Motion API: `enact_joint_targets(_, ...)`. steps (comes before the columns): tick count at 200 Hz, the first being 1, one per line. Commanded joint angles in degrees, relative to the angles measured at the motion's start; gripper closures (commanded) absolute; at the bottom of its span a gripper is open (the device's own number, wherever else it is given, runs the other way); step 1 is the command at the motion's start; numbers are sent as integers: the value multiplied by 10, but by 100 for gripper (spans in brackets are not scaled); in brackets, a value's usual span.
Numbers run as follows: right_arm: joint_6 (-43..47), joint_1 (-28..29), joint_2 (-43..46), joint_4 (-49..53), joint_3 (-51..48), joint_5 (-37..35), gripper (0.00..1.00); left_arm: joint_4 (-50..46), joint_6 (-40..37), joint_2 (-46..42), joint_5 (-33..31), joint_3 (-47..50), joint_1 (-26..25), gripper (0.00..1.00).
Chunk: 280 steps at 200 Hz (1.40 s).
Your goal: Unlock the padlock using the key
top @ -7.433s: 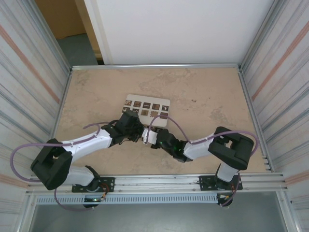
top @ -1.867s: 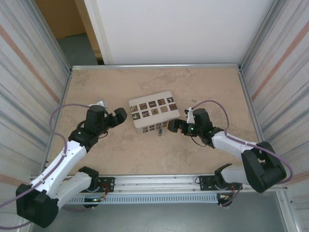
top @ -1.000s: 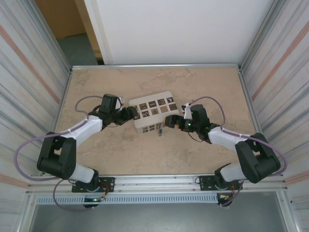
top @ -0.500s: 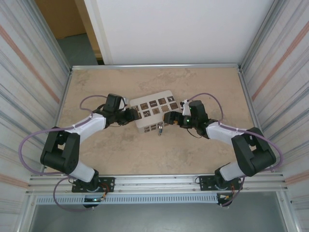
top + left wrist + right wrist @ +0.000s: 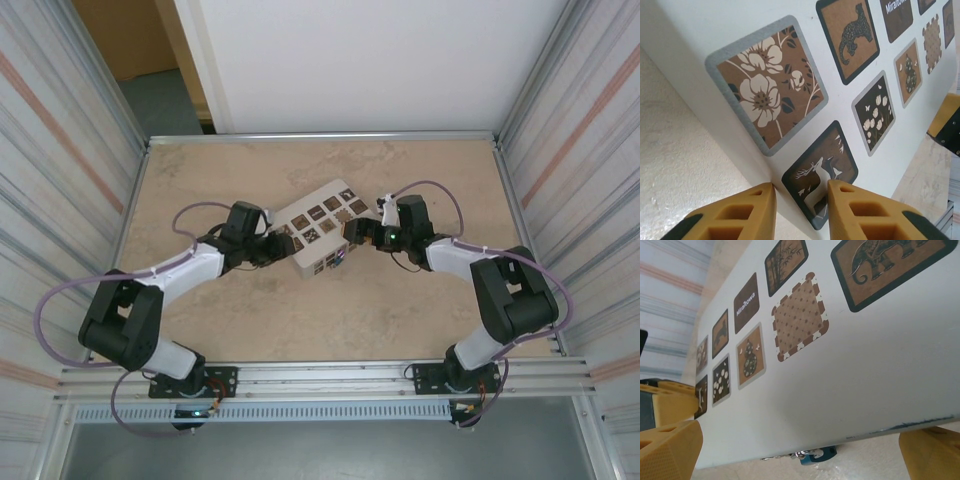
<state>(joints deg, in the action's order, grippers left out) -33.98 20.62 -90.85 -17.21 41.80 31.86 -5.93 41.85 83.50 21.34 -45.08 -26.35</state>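
Blue padlock (image 5: 815, 454) hangs at box (image 5: 315, 235) edge, 6 o'clock; right end effector (image 5: 800, 440) spread wide round box; left end effector (image 5: 801, 190) at 9 o'clock corner, grip cannot tell; unlocking already begun.

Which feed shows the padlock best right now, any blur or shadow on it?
Top external: evenly lit, sharp, but the padlock is a speck beside the box. Right wrist: it peeks from under the box edge, shadowed and slightly soft. Left wrist: crisp box prints, no glare.
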Motion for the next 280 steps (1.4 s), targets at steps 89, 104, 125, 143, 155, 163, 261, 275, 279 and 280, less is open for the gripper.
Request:
enact_joint_targets(89, 39, -30, 112, -8, -104, 39, 1, -151, -27, -117, -32, -48, -2, 51)
enact_joint_targets(104, 34, -30, 130, -11, -120, 45, 0, -155, -25, -125, -24, -56, -3, 51)
enact_joint_targets(125, 21, -30, 146, -27, -136, 62, 5, -157, -24, -121, -8, -71, -8, 51)
enact_joint_targets(143, -1, -29, 149, -57, -150, 75, 7, -152, -25, -106, 8, -86, -13, 53)
enact_joint_targets(155, -13, -29, 148, -77, -157, 77, 8, -141, -23, -93, 21, -94, -17, 55)
enact_joint_targets(163, -17, -26, 146, -86, -161, 74, 8, -134, -22, -84, 29, -100, -20, 56)
enact_joint_targets(261, -15, 27, 37, -189, -147, 39, 16, -104, -43, 56, 59, -173, -49, 64)
enact_joint_targets(275, -13, 34, 17, -205, -141, 40, 19, -98, -42, 66, 61, -172, -49, 64)
enact_joint_targets(279, -12, 35, 13, -209, -139, 39, 20, -97, -42, 69, 60, -171, -49, 64)
enact_joint_targets(280, -11, 36, 11, -209, -139, 39, 20, -97, -42, 70, 60, -171, -49, 64)
